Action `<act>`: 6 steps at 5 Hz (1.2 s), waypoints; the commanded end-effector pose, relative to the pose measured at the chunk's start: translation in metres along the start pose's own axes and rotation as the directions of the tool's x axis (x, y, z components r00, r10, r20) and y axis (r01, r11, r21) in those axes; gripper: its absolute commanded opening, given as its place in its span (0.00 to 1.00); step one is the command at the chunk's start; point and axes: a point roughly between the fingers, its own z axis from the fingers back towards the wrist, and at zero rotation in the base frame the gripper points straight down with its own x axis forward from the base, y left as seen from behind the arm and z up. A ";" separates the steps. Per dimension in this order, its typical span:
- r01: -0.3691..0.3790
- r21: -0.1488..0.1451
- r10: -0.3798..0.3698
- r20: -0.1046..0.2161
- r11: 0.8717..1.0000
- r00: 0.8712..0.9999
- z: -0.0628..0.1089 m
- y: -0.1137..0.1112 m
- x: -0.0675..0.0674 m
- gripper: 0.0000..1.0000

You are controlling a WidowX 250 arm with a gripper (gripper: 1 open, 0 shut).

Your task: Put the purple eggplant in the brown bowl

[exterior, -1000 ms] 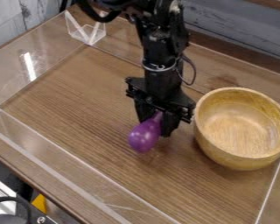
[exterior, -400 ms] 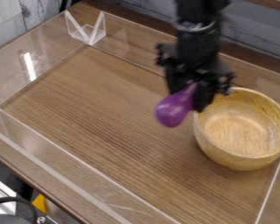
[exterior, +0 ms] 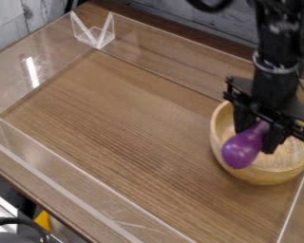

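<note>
The purple eggplant (exterior: 242, 149) hangs tilted from my gripper (exterior: 260, 133), whose black fingers are shut on its upper end. It is held over the left inside of the brown bowl (exterior: 292, 169), a round light wooden bowl at the right of the table. I cannot tell whether the eggplant's lower end touches the bowl. The arm comes down from the top right and hides part of the bowl's far rim.
The wooden tabletop (exterior: 129, 123) is ringed by a low clear plastic wall. A clear plastic stand (exterior: 94, 30) sits at the back left corner. The near table edge runs along the bottom left.
My gripper has carried the eggplant from the middle of the table to the right, lifting it off the wood, and it now hangs over the bowl.
</note>
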 end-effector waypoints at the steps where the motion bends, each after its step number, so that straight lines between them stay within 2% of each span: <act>1: -0.047 0.006 0.046 0.070 0.999 0.996 0.012 0.005 0.023 0.00; 2: -0.092 0.014 0.090 0.085 0.996 0.992 0.016 0.012 0.023 0.00; 4: -0.105 0.022 0.102 0.112 0.994 0.989 0.030 0.013 0.030 0.00; 5: -0.199 0.029 0.193 0.140 0.980 0.971 0.036 0.017 0.035 0.00; 6: -0.284 0.031 0.276 0.166 0.958 0.947 0.036 0.021 0.039 0.00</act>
